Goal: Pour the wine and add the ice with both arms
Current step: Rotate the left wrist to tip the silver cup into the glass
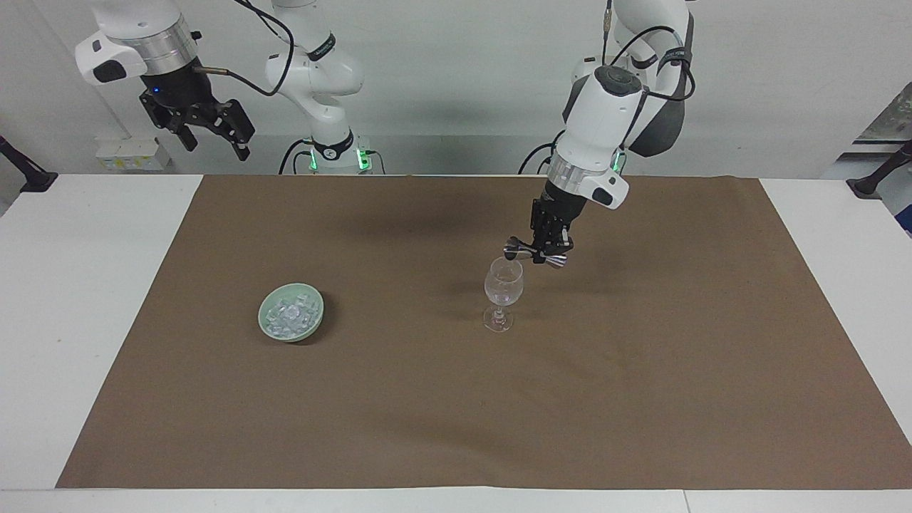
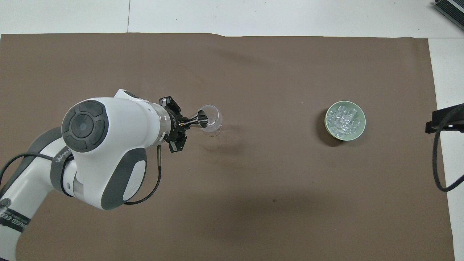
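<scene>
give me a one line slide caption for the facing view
Left gripper tips a metal jigger over the wine glass; right gripper waits raised.

Left arm [image 1: 613, 107]: extended from base over the table, forearm angled steeply down, wrist ring low. Left gripper [image 1: 547, 251]: pointed downward, suspended above the table surface, fingertips clamped together, outer links splayed sideways. In overhead view, elbow joint cap facing the camera, gripper [image 2: 183, 123] projecting toward the right arm's end of the table.

Right arm [image 1: 313, 64]: parked, raised high at its own end. Right gripper [image 1: 214, 135]: tilted downward, fingers spread apart, nothing between them.
</scene>
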Available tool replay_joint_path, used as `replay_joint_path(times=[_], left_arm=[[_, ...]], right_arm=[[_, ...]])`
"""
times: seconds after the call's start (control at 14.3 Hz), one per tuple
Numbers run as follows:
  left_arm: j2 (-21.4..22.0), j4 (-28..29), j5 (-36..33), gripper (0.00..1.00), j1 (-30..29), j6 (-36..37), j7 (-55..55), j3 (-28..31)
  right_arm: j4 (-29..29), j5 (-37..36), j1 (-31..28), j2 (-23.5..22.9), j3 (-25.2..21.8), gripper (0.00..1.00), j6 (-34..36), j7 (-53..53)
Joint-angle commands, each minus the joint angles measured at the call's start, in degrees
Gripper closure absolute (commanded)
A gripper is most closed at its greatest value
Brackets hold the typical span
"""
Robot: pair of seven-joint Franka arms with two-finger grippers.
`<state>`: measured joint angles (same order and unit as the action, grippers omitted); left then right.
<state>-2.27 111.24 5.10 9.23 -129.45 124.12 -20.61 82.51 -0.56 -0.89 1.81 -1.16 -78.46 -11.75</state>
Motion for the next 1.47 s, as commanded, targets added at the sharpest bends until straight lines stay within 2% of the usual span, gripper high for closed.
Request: replay_joint_path(times=[0.0,1.4], left_arm=[[0.07,-1.02,-3.24,1.00,2.01,1.65,2.79,1.18],[-0.90,-5.16,-16.17,1.00,5.27,9.04,8.68,1.18]], right_arm=[[0.46,0.47,-0.51,0.74,0.28,0.00,0.24,1.29],[0.46,0.47,-0.51,0.74,0.28,0.00,0.24,1.29]])
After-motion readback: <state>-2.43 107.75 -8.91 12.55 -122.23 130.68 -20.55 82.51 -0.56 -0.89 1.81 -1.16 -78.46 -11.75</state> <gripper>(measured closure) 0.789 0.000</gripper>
